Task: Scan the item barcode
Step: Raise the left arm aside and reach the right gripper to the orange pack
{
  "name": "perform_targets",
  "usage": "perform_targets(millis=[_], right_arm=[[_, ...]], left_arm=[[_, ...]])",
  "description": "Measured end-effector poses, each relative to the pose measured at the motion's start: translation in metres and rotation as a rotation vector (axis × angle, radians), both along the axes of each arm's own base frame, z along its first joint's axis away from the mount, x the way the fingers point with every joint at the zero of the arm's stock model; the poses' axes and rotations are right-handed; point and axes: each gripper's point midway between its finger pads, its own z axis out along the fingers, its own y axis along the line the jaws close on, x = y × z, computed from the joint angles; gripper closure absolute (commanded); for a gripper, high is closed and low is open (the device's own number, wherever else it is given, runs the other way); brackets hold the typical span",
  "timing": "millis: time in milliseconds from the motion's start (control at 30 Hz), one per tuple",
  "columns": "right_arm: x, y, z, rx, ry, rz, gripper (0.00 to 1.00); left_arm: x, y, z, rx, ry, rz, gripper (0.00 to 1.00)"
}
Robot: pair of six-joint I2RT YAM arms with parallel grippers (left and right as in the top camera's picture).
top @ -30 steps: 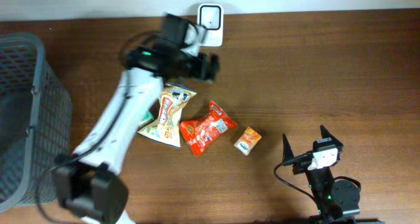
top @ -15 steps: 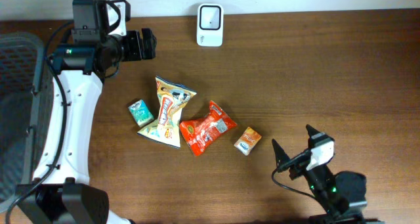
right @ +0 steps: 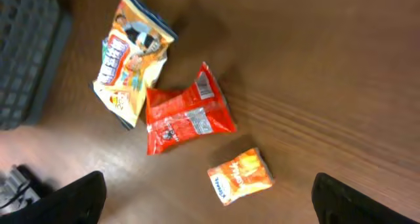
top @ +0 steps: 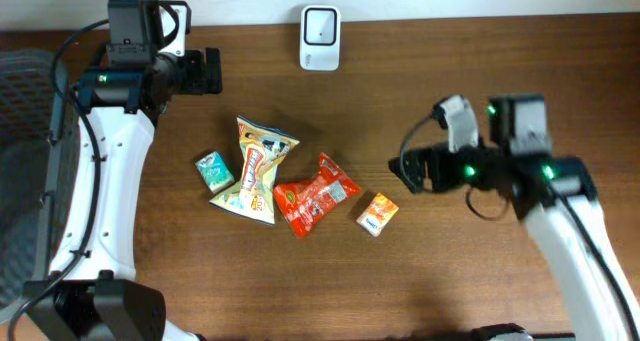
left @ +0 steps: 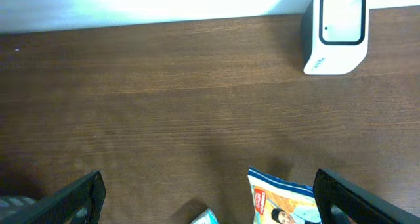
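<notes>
The left gripper [top: 215, 71] hangs released over the table [top: 500, 71], its fingers [left: 75, 198] spread wide and holding nothing; the white barcode scanner [top: 320, 24] stands ahead of it and a little off to one side, well apart, upright near the table's far edge; the grey mesh basket [top: 25, 91] sits behind it, beside its arm.

The right gripper [top: 398, 169] is also released, its fingers [right: 72, 198] wide apart and holding nothing; it points toward the snack packets, none of which it touches.

The small orange packet [top: 378, 213] lies nearest, just ahead of the right gripper and slightly toward the table's near side; the red packet [top: 313, 193] lies beyond that, near the orange one but apart from it; the yellow crisp bag [top: 258, 169] lies farther still, its edge against the red packet; the little teal packet [top: 214, 169] sits farthest from the right gripper, just beside the crisp bag; from the left gripper these packets lie off to the side, well apart, with only the crisp bag's top corner and a corner of the teal packet showing between its fingers in the left wrist view; all four lie flat on the wood, away from the scanner.
</notes>
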Motion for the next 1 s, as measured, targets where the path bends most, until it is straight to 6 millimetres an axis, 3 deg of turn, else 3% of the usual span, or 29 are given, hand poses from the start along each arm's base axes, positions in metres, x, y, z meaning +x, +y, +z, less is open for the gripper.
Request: perform_targets(millis=[100, 200, 300, 433, 567, 733, 1000], right_arm=[[0.008, 0.007, -0.033, -0.022, 0.108, 0.044, 0.17], [-0.005, 0.025, -0.078, -0.081, 0.266, 0.12, 0.27], [-0.023, 0.05, -0.104, -0.144, 0.341, 0.221, 0.34], [-0.052, 0.089, -0.115, -0.206, 0.347, 0.376, 0.36], [-0.074, 0.111, -0.119, -0.248, 0.338, 0.483, 0.41], [-0.085, 0.115, -0.141, -0.345, 0.36, 0.531, 0.44], [-0.083, 0.098, -0.181, -0.472, 0.437, 0.514, 0.47]], left_arm=[[0.0, 0.001, 0.0, 0.002, 0.0, 0.002, 0.01], [0.0, 0.001, 0.0, 0.005, 0.0, 0.004, 0.01], [0.0, 0.001, 0.0, 0.007, 0.0, 0.002, 0.01], [0.0, 0.001, 0.0, 0.007, 0.0, 0.002, 0.01], [0.0, 0.001, 0.0, 0.007, 0.0, 0.002, 0.01], [0.0, 0.001, 0.0, 0.007, 0.0, 0.002, 0.01], [0.0, 0.001, 0.0, 0.007, 0.0, 0.002, 0.01]])
